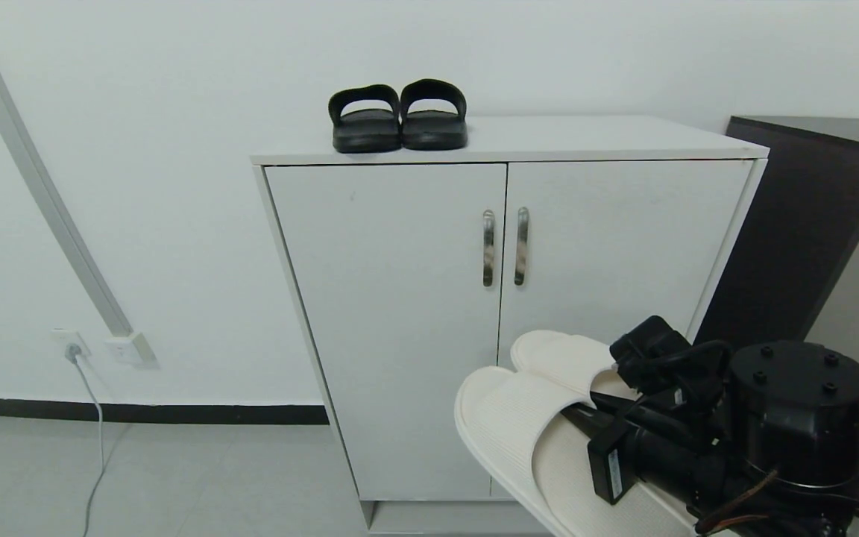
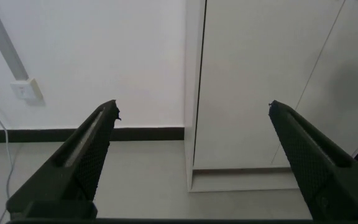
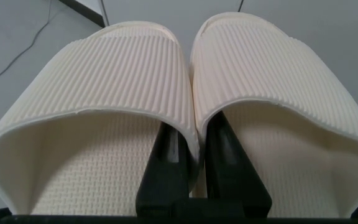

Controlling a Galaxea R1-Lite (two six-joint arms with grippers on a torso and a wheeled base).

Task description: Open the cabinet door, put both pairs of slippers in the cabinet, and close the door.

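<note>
White slippers (image 3: 123, 81) are being pinched by the right claw (image 3: 190, 124). Left claw (image 2: 192, 106) is gaping open. Black slippers (image 1: 398, 119) are sitting at the cabinet's (image 1: 586, 142) front edge.

doors (image 1: 392, 321) shut — cabinet (image 1: 586, 138) barred, floor (image 1: 213, 477) leftward seemingly passable

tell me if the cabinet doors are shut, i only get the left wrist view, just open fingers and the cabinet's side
Observer: Both cabinet doors are shut, with the two handles side by side at the middle seam.
Operator: what needs putting away
Observer: The black slippers stand on the cabinet top, above the left door.
Operator: and the other pair
Observer: The white slippers are held by the right gripper, one finger inside each, low in front of the doors.
</note>
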